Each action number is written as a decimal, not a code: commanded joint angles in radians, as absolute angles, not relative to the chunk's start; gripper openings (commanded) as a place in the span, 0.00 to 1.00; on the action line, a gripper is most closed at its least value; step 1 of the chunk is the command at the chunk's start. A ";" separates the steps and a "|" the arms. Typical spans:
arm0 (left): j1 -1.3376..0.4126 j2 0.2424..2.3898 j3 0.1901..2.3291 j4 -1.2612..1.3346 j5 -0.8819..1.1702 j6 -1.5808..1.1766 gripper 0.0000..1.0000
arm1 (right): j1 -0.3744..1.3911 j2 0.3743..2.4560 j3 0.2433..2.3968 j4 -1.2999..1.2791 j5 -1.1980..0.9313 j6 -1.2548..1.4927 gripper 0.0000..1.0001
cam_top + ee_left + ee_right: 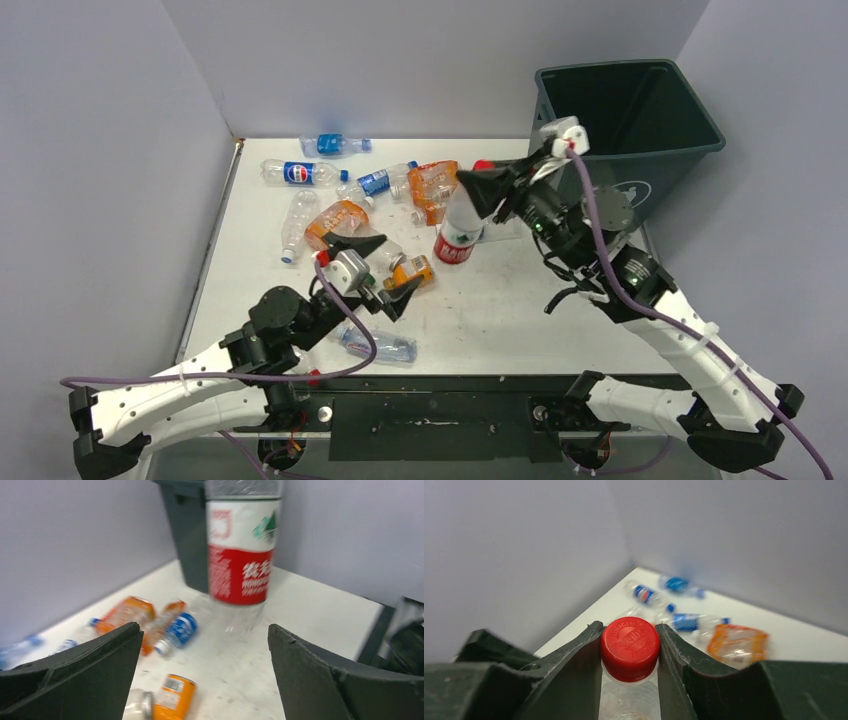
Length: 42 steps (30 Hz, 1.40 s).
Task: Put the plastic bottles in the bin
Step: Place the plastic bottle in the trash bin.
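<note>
R gripper (629, 630) clamped on red cap (630, 650) of red-label btl (458, 240), btl upright nr bin (680, 165), L gripper (205, 630) jaws wide apart above orange btl (172, 700)

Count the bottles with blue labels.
4, one behind the held red-label bottle and the others to its left: the rearmost bottle, the Pepsi bottle in front of it, and the blue-label bottle beside the crushed orange bottle. Labels facing down may hide more.

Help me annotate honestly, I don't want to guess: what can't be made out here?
Bin floor: top view, dark, behind its near wall.
Red-capped bottle: right wrist view, body cut off by bottom edge and right tool.
Lying bottles: left wrist view, blurred, labels unreadable.
</note>
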State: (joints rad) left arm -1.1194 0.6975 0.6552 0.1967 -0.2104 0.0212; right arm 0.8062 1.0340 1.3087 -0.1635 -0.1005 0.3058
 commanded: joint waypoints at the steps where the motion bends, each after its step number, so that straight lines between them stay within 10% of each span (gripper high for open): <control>1: -1.118 0.670 0.739 0.215 -0.525 0.271 0.96 | 0.834 0.997 1.420 -0.196 0.499 0.109 0.05; 18: -1.058 0.581 0.570 0.262 -0.671 0.246 0.96 | 0.451 1.209 1.599 0.391 0.721 -0.017 0.05; 39: -1.129 0.646 0.563 0.248 -0.715 0.325 0.96 | 0.043 1.524 1.610 0.377 0.767 0.304 0.06; 42: -1.133 0.646 0.563 0.249 -0.716 0.328 0.96 | 0.024 1.514 1.611 0.339 0.670 0.349 0.43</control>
